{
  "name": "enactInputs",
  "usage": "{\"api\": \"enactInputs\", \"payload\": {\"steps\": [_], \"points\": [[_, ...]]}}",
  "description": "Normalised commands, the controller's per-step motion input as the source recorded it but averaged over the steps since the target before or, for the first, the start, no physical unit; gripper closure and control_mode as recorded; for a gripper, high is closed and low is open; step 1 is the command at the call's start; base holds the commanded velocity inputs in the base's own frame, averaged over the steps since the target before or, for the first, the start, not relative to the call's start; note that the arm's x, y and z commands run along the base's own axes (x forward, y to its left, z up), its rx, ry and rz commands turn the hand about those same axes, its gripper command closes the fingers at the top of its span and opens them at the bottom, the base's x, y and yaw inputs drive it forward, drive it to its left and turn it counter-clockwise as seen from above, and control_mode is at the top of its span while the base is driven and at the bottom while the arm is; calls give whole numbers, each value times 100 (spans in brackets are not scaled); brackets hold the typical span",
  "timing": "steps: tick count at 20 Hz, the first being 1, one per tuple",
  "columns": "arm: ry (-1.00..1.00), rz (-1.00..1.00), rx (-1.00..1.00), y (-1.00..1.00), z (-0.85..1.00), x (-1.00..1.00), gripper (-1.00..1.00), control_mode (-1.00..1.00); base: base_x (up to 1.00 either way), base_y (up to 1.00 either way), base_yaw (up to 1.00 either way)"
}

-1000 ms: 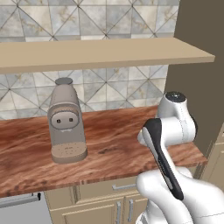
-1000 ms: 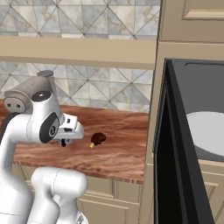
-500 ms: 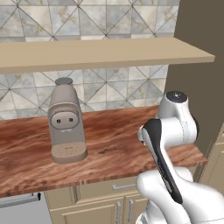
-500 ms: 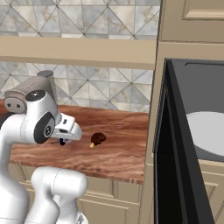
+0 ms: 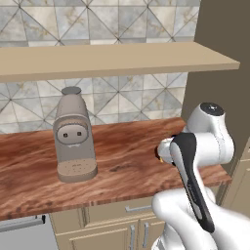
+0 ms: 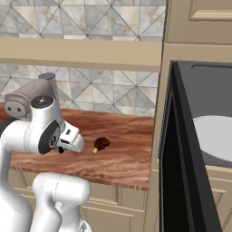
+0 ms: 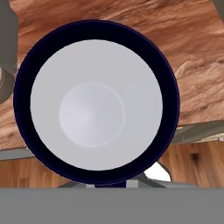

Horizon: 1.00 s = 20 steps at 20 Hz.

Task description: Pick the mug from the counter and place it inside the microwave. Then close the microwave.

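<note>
Pincer clenched on mug (image 7: 96, 109), rim seen from above, over table (image 5: 122, 161). Microwave (image 6: 199, 149) door open. Brown lump (image 6: 101, 143) on table.

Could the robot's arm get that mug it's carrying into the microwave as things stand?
Probably yes. The microwave has its door swung open, and its white plate lies bare. The mug sits close under the hand, though the arm must swing right over the counter.

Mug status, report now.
Tool shut on mug, seen from above, held over counter. Microwave door open, turntable plate bare. Small brown lump on the counter beside the path.
</note>
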Motion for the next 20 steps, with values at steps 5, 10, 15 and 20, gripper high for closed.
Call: {"api": "enactInputs", "payload": {"steps": [5,10,15,20], "points": [[0,0,0,0,0,0,100,-100,0,0,0],[0,0,0,0,0,0,100,-100,0,0,0],[-4,0,0,3,0,-18,100,-100,0,0,0],[-4,0,0,24,0,-35,100,-100,0,0,0]]}}
